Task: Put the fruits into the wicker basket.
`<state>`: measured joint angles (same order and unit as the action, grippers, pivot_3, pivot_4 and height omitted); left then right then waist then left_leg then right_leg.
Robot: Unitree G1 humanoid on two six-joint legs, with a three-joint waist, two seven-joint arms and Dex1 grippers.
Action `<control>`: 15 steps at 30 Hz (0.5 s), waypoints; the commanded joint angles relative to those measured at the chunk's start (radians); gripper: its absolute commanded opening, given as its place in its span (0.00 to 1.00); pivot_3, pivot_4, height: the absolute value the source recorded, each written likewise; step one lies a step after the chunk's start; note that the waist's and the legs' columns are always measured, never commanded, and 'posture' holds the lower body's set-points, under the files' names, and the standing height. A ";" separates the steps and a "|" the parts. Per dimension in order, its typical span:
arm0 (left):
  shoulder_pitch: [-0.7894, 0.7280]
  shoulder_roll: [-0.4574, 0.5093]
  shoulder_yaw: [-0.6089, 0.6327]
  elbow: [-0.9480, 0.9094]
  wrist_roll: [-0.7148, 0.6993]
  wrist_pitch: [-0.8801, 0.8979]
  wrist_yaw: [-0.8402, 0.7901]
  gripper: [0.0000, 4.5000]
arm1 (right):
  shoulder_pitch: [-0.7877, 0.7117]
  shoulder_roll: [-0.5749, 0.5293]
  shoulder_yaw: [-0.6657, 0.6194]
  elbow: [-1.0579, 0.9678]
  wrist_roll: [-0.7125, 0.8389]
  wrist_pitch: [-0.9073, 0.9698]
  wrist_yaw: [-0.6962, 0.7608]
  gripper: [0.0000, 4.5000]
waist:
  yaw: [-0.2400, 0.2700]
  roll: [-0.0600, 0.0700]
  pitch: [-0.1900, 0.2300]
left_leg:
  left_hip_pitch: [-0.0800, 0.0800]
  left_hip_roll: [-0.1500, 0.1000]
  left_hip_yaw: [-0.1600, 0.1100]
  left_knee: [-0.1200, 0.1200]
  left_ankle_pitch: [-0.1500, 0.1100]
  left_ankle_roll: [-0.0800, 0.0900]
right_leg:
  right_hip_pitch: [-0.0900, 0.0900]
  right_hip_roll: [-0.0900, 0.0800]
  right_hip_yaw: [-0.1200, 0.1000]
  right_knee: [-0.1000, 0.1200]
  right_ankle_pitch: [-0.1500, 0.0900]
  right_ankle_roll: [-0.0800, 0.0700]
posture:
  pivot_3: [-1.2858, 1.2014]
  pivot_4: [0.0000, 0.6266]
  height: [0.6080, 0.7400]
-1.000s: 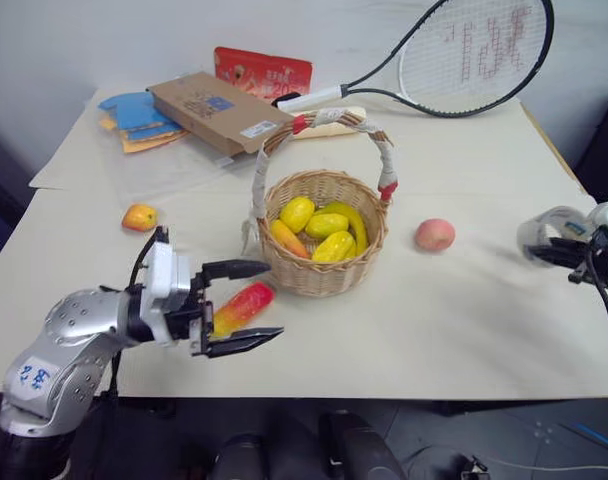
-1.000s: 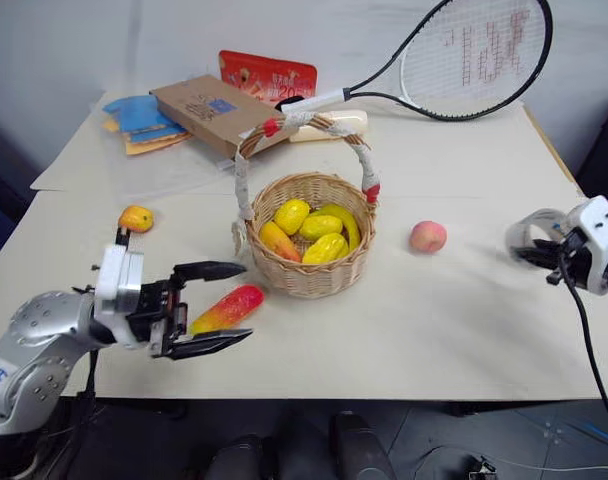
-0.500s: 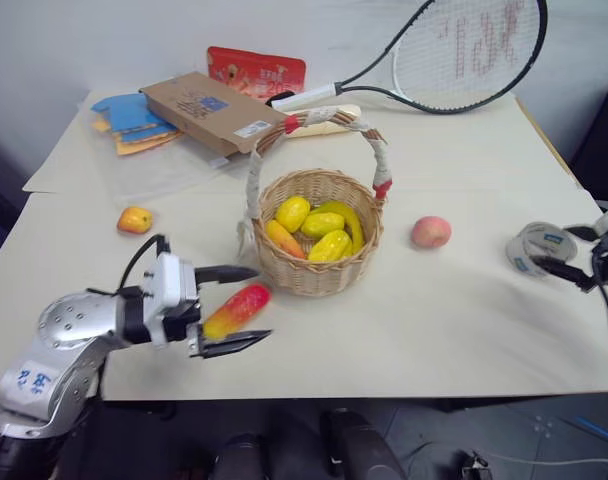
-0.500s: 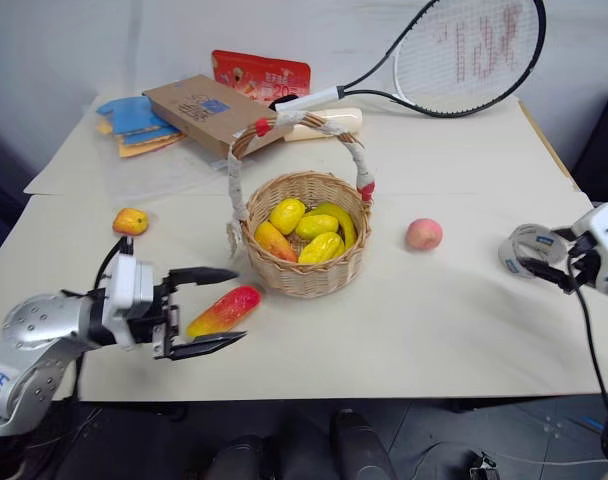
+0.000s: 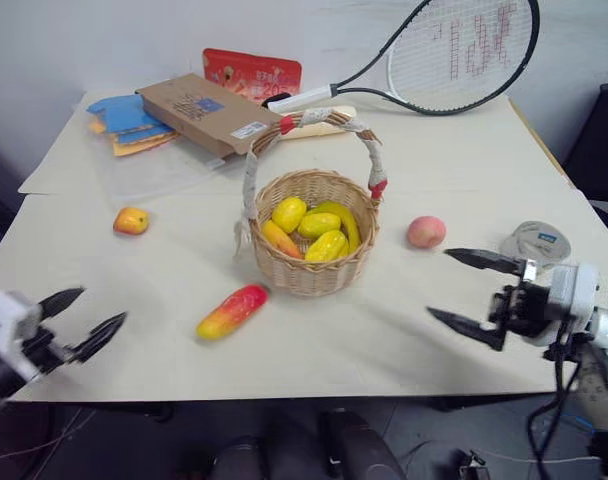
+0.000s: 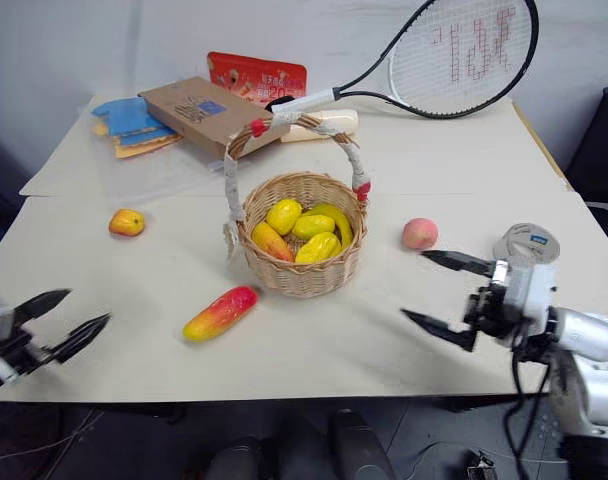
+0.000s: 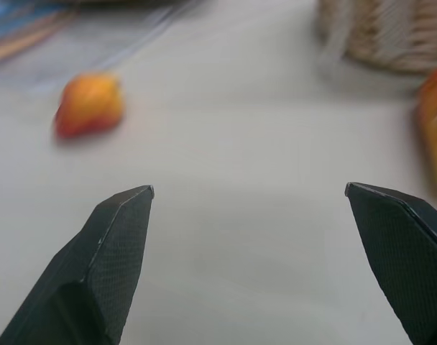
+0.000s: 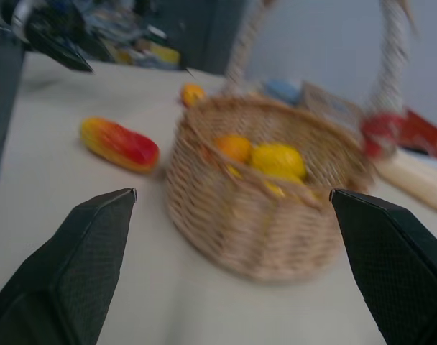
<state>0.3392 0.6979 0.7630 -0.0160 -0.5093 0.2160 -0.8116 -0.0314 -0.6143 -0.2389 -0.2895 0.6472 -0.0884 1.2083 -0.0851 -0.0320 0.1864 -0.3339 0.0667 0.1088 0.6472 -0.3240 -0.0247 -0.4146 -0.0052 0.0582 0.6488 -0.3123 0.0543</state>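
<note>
— At the worktop's (image 5: 404,330) near edge, how are the hands?
— Left hand (image 5: 79,318) and right hand (image 5: 474,292) both spread, empty.
— And the fruits?
— Mango (image 5: 232,311) before the wicker basket (image 5: 309,265); peach (image 5: 425,231) right of it, apple (image 5: 131,220) left. Inside, yellow fruits (image 5: 314,226), one a banana, and an orange-red one.

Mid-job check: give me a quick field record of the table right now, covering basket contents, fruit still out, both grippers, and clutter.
basket: wicker basket mid-table, upright, holding several yellow fruits
fruit outside: mango in front-left of basket; apple far left; peach right of basket
left gripper: open, empty, at near-left table edge
right gripper: open, empty, near-right, pointing toward basket
clutter: tape roll right of the peach; racket, cardboard box at back
</note>
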 commanded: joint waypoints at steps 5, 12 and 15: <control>0.033 0.009 0.204 0.191 0.024 -0.043 0.150 1.00 | 0.046 0.139 0.149 -0.166 -0.062 -0.031 -0.134 0.99 | 0.028 -0.007 -0.002 | -0.002 -0.002 -0.002 0.001 -0.003 0.003 | 0.000 -0.005 -0.003 -0.002 -0.001 -0.002 | 0.52 0.24 1.00; -0.135 0.111 0.105 0.050 -0.060 0.139 0.172 1.00 | 0.049 0.155 0.189 -0.149 -0.104 -0.064 -0.156 0.99 | 0.044 -0.020 -0.010 | -0.003 0.000 -0.002 -0.001 -0.005 -0.002 | 0.003 -0.014 -0.015 -0.004 -0.003 -0.005 | 0.52 0.24 1.00; -0.313 0.212 -0.029 0.091 -0.042 0.187 0.133 1.00 | 0.044 0.148 0.193 -0.137 -0.107 -0.069 -0.151 0.99 | 0.051 -0.020 -0.010 | -0.003 0.001 -0.002 -0.002 -0.003 -0.005 | 0.003 -0.021 -0.028 -0.004 -0.008 -0.015 | 0.52 0.24 1.00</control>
<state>0.0927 0.8606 0.7863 0.0706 -0.5500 0.3887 -0.6581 0.0175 -0.4586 -0.0444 -0.4185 0.5363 -0.1395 1.0567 -0.0342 -0.0518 0.1760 -0.3364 0.0667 0.1077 0.6450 -0.3272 -0.0293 -0.4105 -0.0279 0.0288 0.6457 -0.3206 0.0392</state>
